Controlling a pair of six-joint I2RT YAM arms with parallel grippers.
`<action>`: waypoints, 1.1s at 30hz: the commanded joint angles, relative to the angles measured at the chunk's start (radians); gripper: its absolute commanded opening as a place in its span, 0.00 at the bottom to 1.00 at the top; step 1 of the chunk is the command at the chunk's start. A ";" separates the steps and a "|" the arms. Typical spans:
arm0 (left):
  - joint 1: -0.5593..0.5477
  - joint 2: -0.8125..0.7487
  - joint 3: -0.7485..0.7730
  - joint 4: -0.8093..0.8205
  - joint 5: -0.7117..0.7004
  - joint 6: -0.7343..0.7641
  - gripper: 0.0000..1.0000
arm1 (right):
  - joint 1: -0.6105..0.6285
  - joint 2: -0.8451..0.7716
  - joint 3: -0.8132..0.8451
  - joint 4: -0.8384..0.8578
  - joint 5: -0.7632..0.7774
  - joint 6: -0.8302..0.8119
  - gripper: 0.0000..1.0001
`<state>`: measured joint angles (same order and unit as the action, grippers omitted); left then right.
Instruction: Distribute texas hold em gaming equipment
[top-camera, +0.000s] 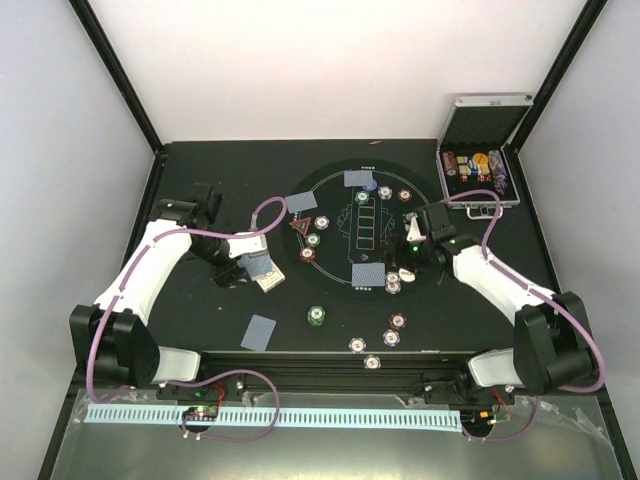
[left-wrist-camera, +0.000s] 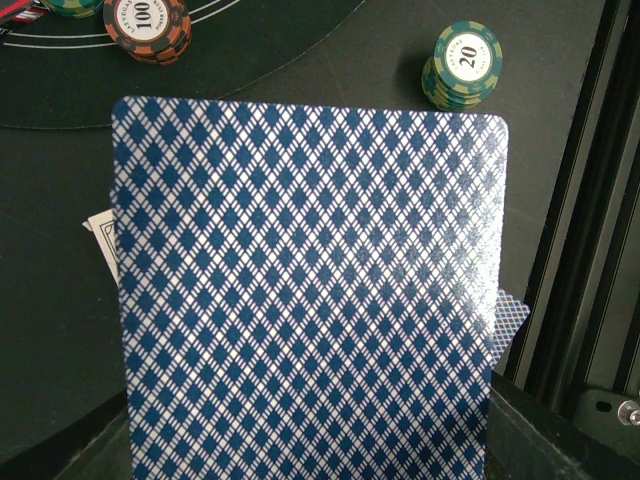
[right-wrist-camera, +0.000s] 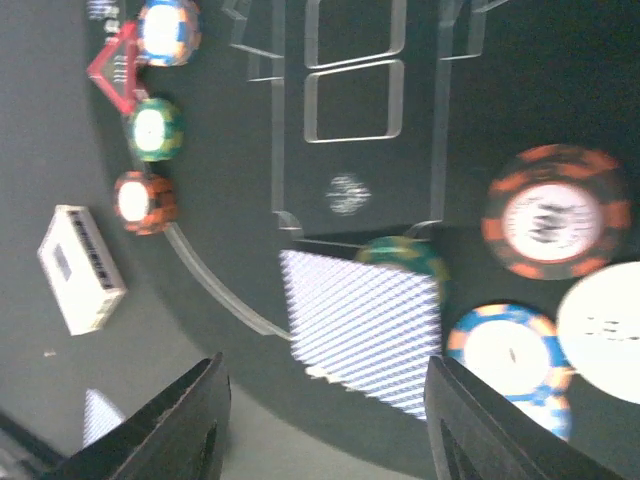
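My left gripper (top-camera: 247, 270) is clamped on a card (left-wrist-camera: 305, 290) that fills its view and partly hides both fingers; a 20 chip (left-wrist-camera: 462, 62) shows beyond its far edge. My right gripper (right-wrist-camera: 325, 405) stands wide over a blurred second card (right-wrist-camera: 362, 335), a green chip (right-wrist-camera: 402, 254) half hidden behind it, with a red chip (right-wrist-camera: 555, 212), blue chip (right-wrist-camera: 505, 350) and cut-off button (right-wrist-camera: 605, 325) outside one finger. Only the top view shows the case (top-camera: 480, 160).

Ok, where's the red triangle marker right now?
In the top view, the red triangular marker lies on the left part of the round mat, close beside a green chip.
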<state>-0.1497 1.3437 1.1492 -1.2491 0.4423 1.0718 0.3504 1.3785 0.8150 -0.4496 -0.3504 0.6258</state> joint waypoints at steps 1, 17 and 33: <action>0.007 -0.005 0.019 -0.009 0.034 0.010 0.02 | 0.084 -0.039 0.017 0.125 -0.134 0.124 0.61; 0.007 -0.006 0.032 -0.020 0.043 0.008 0.02 | 0.482 0.329 0.235 0.772 -0.380 0.523 0.80; 0.007 -0.011 0.035 -0.022 0.043 0.010 0.02 | 0.539 0.560 0.345 0.904 -0.433 0.615 0.73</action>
<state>-0.1497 1.3437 1.1496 -1.2507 0.4500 1.0714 0.8837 1.9057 1.1404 0.3843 -0.7597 1.2037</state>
